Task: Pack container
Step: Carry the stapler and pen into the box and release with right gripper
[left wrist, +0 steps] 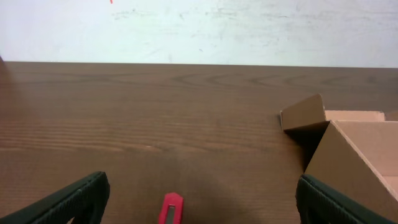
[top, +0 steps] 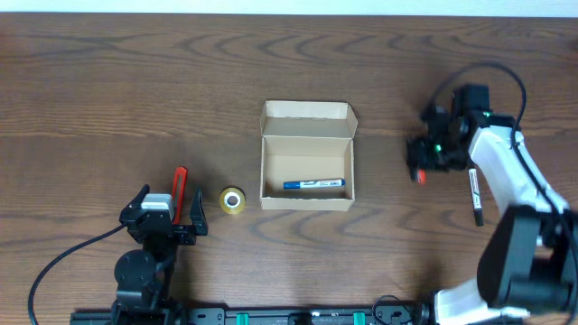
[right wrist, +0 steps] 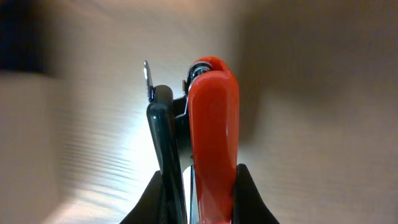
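Note:
The tan cardboard container (top: pixel 307 158) stands open at the table's middle, its flap lid raised at the back, with a blue pen (top: pixel 314 184) lying inside. Its corner shows in the left wrist view (left wrist: pixel 348 152). My right gripper (top: pixel 418 162) is to the right of the container, shut on a red and black tool (right wrist: pixel 211 118) that fills the right wrist view between the fingers (right wrist: pixel 200 186). My left gripper (top: pixel 172 209) is open at the front left, with a red cutter-like stick (top: pixel 179 187) lying on the table below it; the stick's tip shows there (left wrist: pixel 172 208).
A yellow tape roll (top: pixel 232 201) lies left of the container's front corner. A black pen (top: pixel 474 196) lies on the table by the right arm. A black cable runs from the left arm's base at the front.

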Tool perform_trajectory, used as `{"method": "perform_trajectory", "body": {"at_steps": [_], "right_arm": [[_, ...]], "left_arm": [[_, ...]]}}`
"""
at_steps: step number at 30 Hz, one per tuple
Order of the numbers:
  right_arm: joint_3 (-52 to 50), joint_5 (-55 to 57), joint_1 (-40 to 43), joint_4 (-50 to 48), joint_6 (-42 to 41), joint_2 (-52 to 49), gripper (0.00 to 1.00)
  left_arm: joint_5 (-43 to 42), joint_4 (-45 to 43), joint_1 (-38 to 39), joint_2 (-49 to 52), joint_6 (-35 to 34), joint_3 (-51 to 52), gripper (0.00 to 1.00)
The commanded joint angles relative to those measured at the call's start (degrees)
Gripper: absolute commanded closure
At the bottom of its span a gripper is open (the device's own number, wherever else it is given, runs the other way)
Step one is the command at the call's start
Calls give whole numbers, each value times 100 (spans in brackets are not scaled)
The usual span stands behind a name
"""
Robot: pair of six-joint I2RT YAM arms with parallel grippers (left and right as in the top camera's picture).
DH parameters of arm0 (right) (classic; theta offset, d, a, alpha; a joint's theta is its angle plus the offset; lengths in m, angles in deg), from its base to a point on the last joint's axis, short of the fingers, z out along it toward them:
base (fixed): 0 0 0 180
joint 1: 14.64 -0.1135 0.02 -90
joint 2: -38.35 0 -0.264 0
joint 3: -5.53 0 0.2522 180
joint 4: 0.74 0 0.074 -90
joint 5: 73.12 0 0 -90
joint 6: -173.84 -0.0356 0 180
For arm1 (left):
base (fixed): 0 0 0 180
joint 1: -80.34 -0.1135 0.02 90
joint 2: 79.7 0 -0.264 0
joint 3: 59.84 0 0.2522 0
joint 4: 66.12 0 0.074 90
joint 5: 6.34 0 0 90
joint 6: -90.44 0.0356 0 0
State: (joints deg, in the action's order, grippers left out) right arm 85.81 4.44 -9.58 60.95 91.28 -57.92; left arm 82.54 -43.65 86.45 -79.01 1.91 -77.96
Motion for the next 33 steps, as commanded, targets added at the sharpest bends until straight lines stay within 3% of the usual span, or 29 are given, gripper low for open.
{"method": "perform_trajectory", "body": {"at_steps": [1,8,15,22,33], "right_arm": [[553,-516,-627,28,470,610,99],[1027,-518,-2044,494,2096,782,99],[1040,-498,-3167,977,4568,780,99],[1051,595,-3738,968,4625,612,99],[1051,647,-3724,391,4736,-750,99]], "left_arm": [[-48,4,-9,-37,-44,164,5],[-50,4,-9,-37,-44,164,5],[-214,4,-9,-37,-42,162,5],[-317,4,-9,-37,-42,164,5],[-317,7,-9,-37,-42,164,5]]}}
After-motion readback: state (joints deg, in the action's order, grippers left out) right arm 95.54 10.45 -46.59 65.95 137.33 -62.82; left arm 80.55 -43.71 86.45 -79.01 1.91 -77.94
